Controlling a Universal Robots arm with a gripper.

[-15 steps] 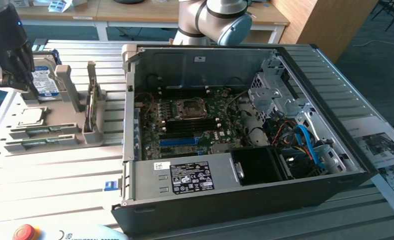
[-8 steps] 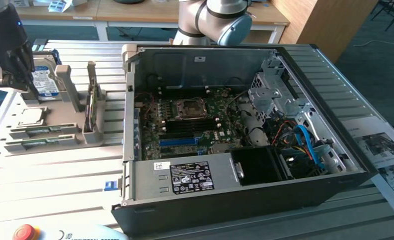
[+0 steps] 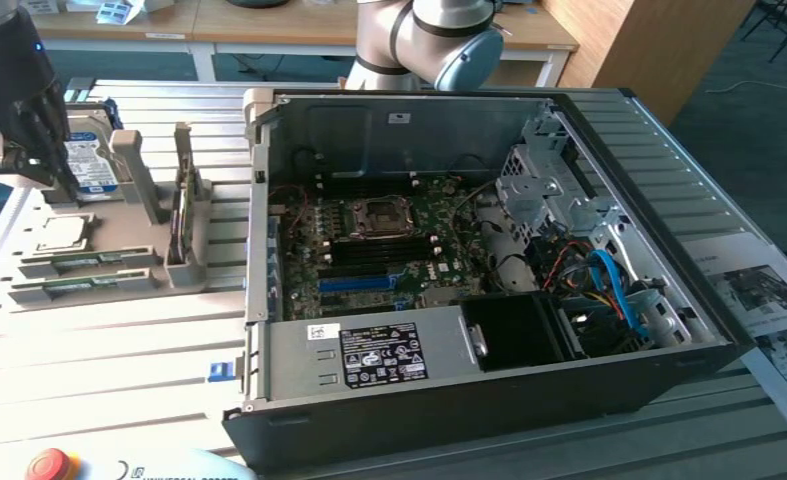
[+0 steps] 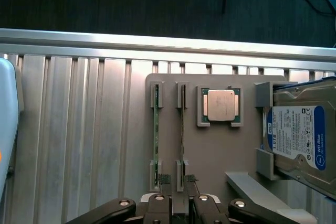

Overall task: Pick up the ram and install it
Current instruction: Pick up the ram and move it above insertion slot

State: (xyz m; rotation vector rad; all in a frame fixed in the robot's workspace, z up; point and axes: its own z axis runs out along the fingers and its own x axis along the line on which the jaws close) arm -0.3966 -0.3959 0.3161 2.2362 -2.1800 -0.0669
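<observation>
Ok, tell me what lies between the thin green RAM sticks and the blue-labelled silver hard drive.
The wrist view shows a square silver processor chip lying between the RAM sticks and the hard drive.

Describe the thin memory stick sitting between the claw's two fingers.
The ram is a long, thin circuit board seen edge-on, greenish-brown, standing on its long edge on a grey holder plate. A small grey bracket holds each end. A second, greener stick lies parallel beside it, apart. The gripper hovers at one end, nearly shut, a finger on either side; whether they touch it cannot be told.
</observation>
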